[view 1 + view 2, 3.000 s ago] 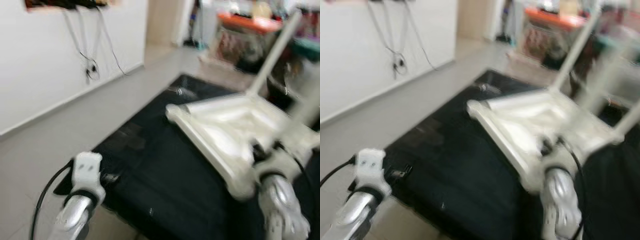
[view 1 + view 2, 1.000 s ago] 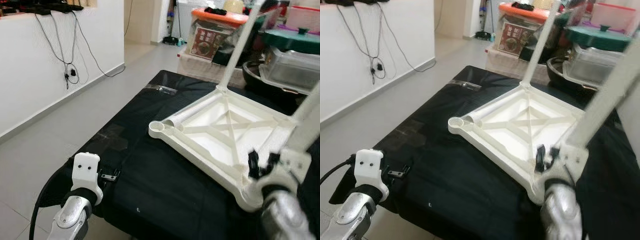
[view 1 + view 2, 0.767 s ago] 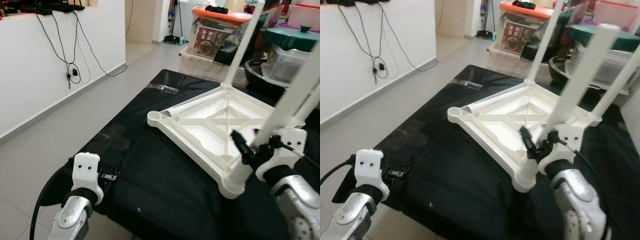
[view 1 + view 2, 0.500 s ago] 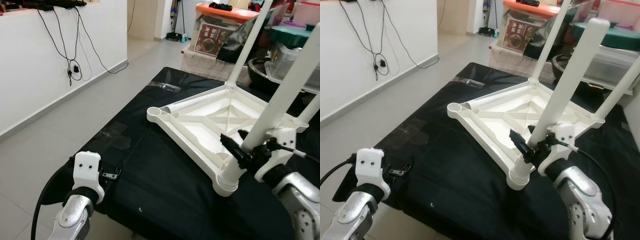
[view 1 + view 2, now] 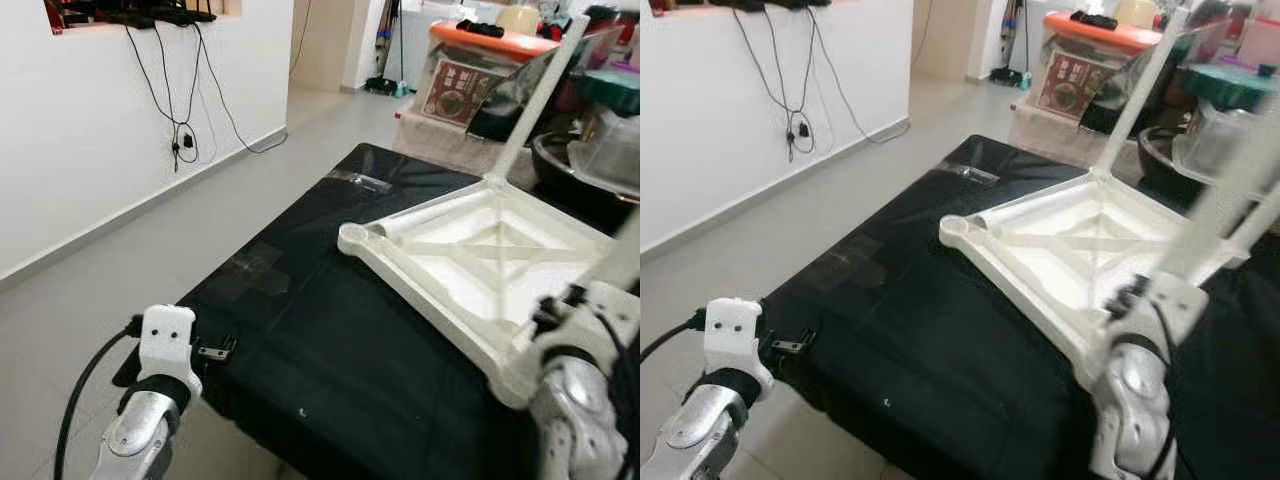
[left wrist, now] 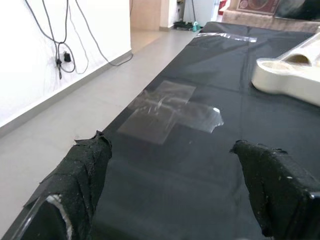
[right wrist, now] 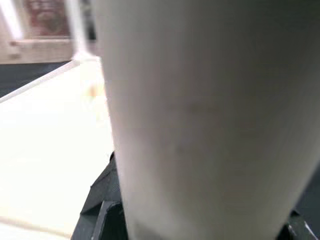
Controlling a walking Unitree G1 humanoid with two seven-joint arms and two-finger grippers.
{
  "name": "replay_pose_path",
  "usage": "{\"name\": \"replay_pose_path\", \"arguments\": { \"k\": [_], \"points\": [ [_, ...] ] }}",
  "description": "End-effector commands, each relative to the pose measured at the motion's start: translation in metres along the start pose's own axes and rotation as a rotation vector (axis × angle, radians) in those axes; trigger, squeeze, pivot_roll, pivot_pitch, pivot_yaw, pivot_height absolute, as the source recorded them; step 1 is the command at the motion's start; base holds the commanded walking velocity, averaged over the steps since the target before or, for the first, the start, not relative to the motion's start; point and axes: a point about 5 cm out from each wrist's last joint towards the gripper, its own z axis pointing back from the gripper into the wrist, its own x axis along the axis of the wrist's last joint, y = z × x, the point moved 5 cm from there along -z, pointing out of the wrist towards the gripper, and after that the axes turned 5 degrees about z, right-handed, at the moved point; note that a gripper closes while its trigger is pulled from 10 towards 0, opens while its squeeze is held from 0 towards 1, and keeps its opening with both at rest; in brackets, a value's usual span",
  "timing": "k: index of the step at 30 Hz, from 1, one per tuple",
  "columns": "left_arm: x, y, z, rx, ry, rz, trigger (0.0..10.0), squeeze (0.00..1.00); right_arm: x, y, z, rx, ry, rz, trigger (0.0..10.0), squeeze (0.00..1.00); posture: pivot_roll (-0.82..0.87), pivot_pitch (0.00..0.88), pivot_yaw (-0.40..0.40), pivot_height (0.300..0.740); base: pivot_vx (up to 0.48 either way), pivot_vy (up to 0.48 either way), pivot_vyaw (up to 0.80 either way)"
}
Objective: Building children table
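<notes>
The white table top (image 5: pixel 1080 245) lies upside down on the black mat (image 5: pixel 920 330). One leg (image 5: pixel 1137 88) stands at its far corner. The right gripper (image 7: pixel 150 210) holds another leg (image 7: pixel 200 110) tight by the near corner. The left gripper (image 6: pixel 175 170) is wide apart, holding nothing. The last corner (image 5: pixel 958 228) has no leg yet.

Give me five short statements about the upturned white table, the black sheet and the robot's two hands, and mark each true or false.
1. The white tabletop lies upside down on the black sheet. True.
2. The left hand grips a table leg. False: it is open over the sheet, holding nothing.
3. The right hand is at a white leg by the tabletop's near corner. True.
4. The sheet is red. False: it is black.
5. Clear tape patches the sheet. True.
</notes>
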Motion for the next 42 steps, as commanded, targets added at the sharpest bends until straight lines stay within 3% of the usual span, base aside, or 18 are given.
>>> {"name": "replay_pose_path", "arguments": {
  "k": [1,2,3,4,7,8,10,11,17,25,26,28,29,33,37,40,41,42],
  "points": [
    [-0.006,-0.002,-0.001,-0.018,0.026,0.002,10.0,0.00,-0.016,-0.001,0.011,-0.007,0.061,0.063,0.0,0.00,0.16,0.000,-0.074,0.740,0.000,0.000,0.00],
    [-0.006,-0.002,-0.001,-0.017,0.029,-0.001,10.0,0.00,-0.015,0.006,0.022,0.039,0.055,0.064,0.0,0.00,0.16,0.000,-0.074,0.740,0.000,0.000,0.00],
    [-0.006,-0.001,0.000,-0.017,0.032,-0.003,10.0,0.00,-0.010,0.018,0.031,0.118,0.029,0.047,8.5,0.00,0.15,0.000,-0.071,0.740,0.000,0.000,0.00],
    [-0.007,-0.001,0.000,-0.018,0.034,-0.003,10.0,0.00,0.005,0.033,0.042,0.230,-0.049,0.015,10.0,0.00,0.14,0.000,-0.066,0.740,0.000,0.000,0.00],
    [-0.007,-0.001,0.000,-0.020,0.035,-0.002,10.0,0.00,0.015,0.042,0.050,0.306,-0.105,-0.007,10.0,0.00,0.14,0.000,-0.066,0.740,0.000,0.000,0.00],
    [-0.007,-0.001,0.001,-0.021,0.037,-0.002,10.0,0.00,0.024,0.047,0.056,0.371,-0.141,-0.030,10.0,1.00,0.13,0.000,-0.067,0.740,0.000,0.000,0.00],
    [-0.008,-0.001,0.001,-0.021,0.040,0.000,10.0,0.00,0.032,0.052,0.060,0.446,-0.162,-0.042,10.0,1.00,0.13,0.000,-0.067,0.740,0.000,0.000,0.00],
    [-0.008,-0.001,0.002,-0.023,0.040,0.000,10.0,0.00,0.049,0.055,0.062,0.518,-0.231,-0.025,10.0,0.00,0.13,0.000,-0.067,0.740,0.000,0.000,0.00],
    [-0.007,-0.001,-0.001,-0.017,0.035,0.010,10.0,0.00,0.083,0.067,0.074,0.930,-0.380,0.124,10.0,0.00,0.15,0.000,-0.073,0.740,0.000,0.000,0.00],
    [-0.005,-0.006,-0.005,-0.016,0.014,0.020,10.0,0.00,0.058,0.103,0.083,1.311,-0.332,0.248,10.0,0.00,0.18,0.000,-0.107,0.740,0.000,0.000,0.00],
    [-0.005,-0.007,-0.005,-0.019,0.012,0.019,10.0,0.00,0.053,0.113,0.084,1.352,-0.297,0.230,8.2,0.00,0.18,0.000,-0.108,0.740,0.000,0.000,0.00],
    [-0.005,-0.007,-0.005,-0.019,0.013,0.020,10.0,0.00,0.051,0.115,0.083,1.351,-0.288,0.234,8.2,0.00,0.18,0.000,-0.108,0.740,0.000,0.000,0.00],
    [-0.005,-0.007,-0.005,-0.017,0.010,0.021,10.0,0.00,0.049,0.120,0.059,1.208,-0.222,0.206,0.0,0.00,0.20,0.000,-0.115,0.740,0.000,0.000,0.00],
    [-0.003,-0.007,-0.005,-0.011,0.005,0.024,10.0,0.00,0.043,0.102,-0.004,0.699,-0.079,0.092,0.0,0.00,0.20,0.000,-0.111,0.740,0.000,0.000,0.00],
    [-0.003,-0.007,-0.005,-0.010,0.007,0.024,10.0,0.00,0.029,0.064,-0.027,0.381,-0.018,0.025,0.0,0.00,0.19,0.000,-0.110,0.740,0.000,0.000,0.00],
    [-0.003,-0.007,-0.004,-0.010,0.007,0.024,10.0,0.00,0.013,0.041,-0.027,0.226,0.029,-0.004,0.0,0.00,0.19,0.000,-0.107,0.740,0.000,0.000,0.00],
    [-0.003,-0.007,-0.003,-0.012,0.011,0.022,10.0,0.00,-0.009,0.012,-0.004,0.078,0.054,0.026,0.3,0.00,0.18,0.000,-0.099,0.740,0.000,0.000,0.00],
    [-0.004,-0.007,-0.003,-0.013,0.012,0.021,10.0,0.00,-0.012,0.009,0.007,0.077,0.054,0.043,5.9,0.00,0.17,0.000,-0.096,0.740,0.000,0.000,0.00]
  ]
}}
